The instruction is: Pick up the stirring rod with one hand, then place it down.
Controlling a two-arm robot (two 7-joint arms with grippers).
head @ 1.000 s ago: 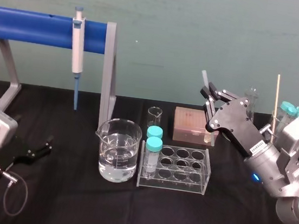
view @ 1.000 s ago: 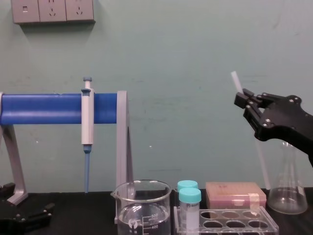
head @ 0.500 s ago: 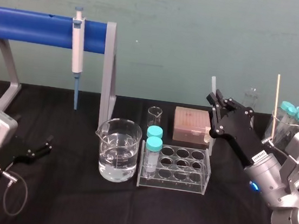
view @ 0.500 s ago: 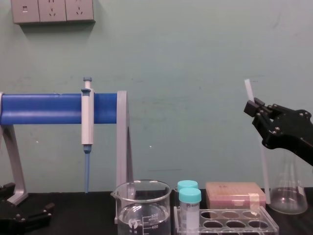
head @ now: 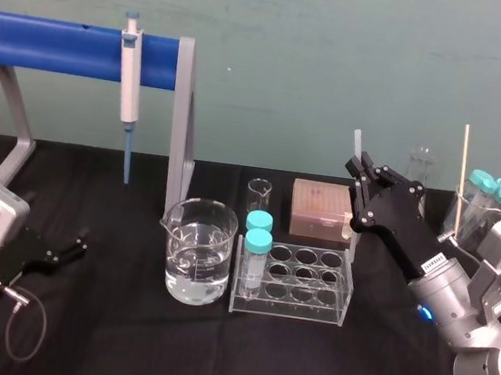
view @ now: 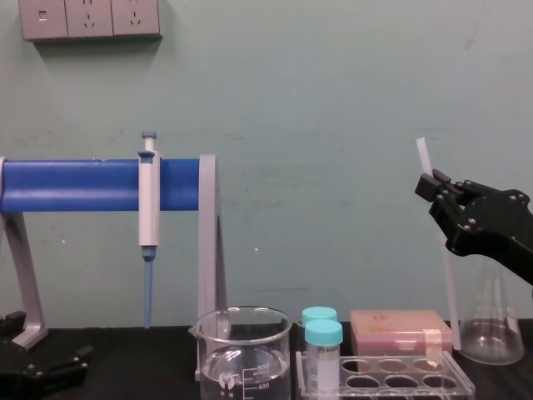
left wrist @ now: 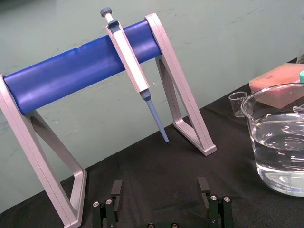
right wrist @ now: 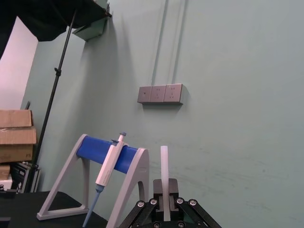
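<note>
— Where is the stirring rod (view: 450, 283)?
— The right gripper (view: 433, 185) clamps it, almost upright, just right of the pink box (view: 401, 332).
— And the left gripper (head: 77, 247)?
— It is parked low at the left, fingers apart.

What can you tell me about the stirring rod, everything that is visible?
The stirring rod is a thin, straight, translucent white stick. It stands almost upright, leaning slightly, with the right gripper shut on it near its upper end. Its lower part runs down left of the conical flask; where its tip ends is unclear.
</note>
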